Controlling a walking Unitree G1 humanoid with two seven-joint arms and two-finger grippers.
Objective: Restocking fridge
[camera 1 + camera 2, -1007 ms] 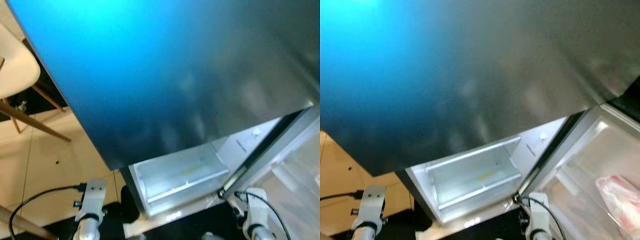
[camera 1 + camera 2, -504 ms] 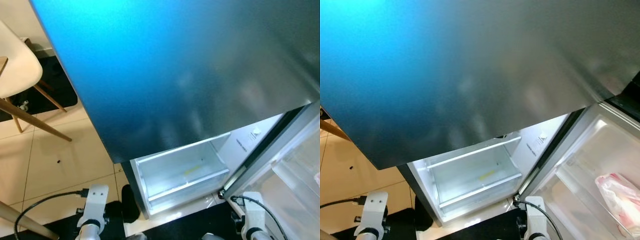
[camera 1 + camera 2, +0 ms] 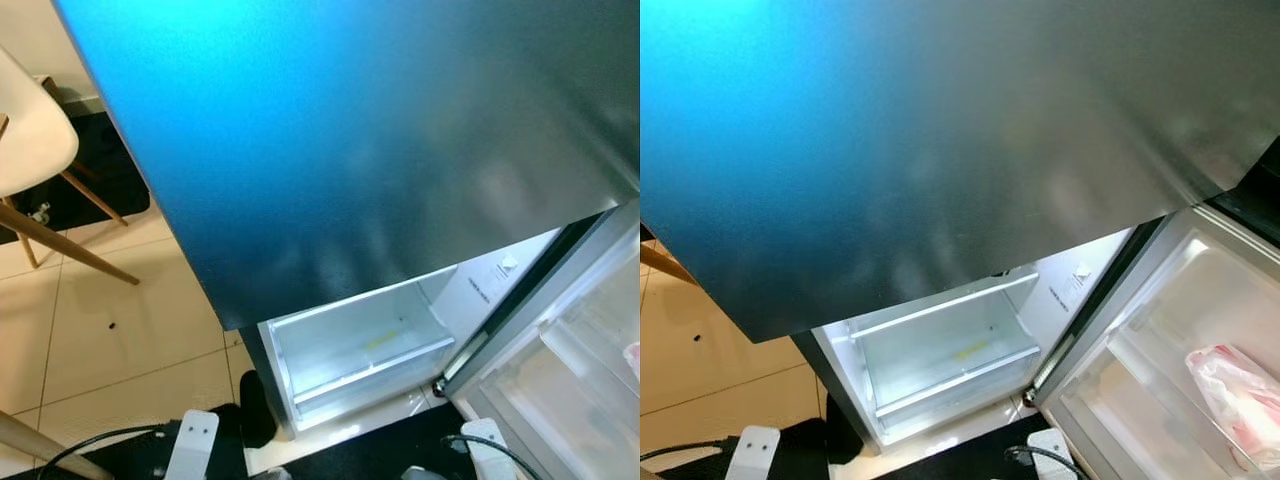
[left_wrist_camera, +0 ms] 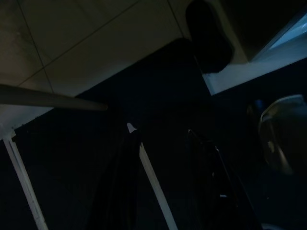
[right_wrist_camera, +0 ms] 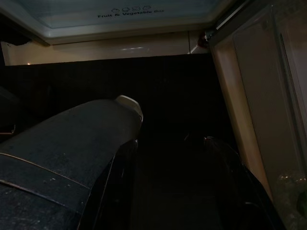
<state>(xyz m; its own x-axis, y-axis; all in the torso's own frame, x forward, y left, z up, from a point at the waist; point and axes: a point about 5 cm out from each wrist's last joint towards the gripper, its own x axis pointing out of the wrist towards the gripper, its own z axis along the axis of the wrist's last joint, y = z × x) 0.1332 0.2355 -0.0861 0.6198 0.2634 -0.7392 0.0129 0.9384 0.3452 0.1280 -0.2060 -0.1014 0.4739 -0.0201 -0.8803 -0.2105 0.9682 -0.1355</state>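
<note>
The fridge's tall steel upper door (image 3: 380, 140) stands shut in front of me. Below it the lower compartment is open, with a lit, empty clear drawer (image 3: 360, 345). The lower door (image 3: 1160, 400) is swung open to the right, and a pink and white bag (image 3: 1240, 392) lies in its shelf. Both arms hang low: the left wrist (image 3: 190, 450) and right wrist (image 3: 482, 448) show at the bottom edge. My left gripper (image 4: 160, 130) is open over a dark mat, with nothing in it. My right gripper (image 5: 171, 141) is open and empty, facing the fridge's base.
A white chair with wooden legs (image 3: 30, 140) stands on the tiled floor (image 3: 110, 330) to the left. A black rounded object (image 3: 255, 410) lies at the fridge's left foot. A dark mat (image 4: 144, 86) covers the floor by the fridge.
Both wrists have sunk toward the bottom edge of the head views. The camera has shifted slightly; the fridge and its open door stand as before.
</note>
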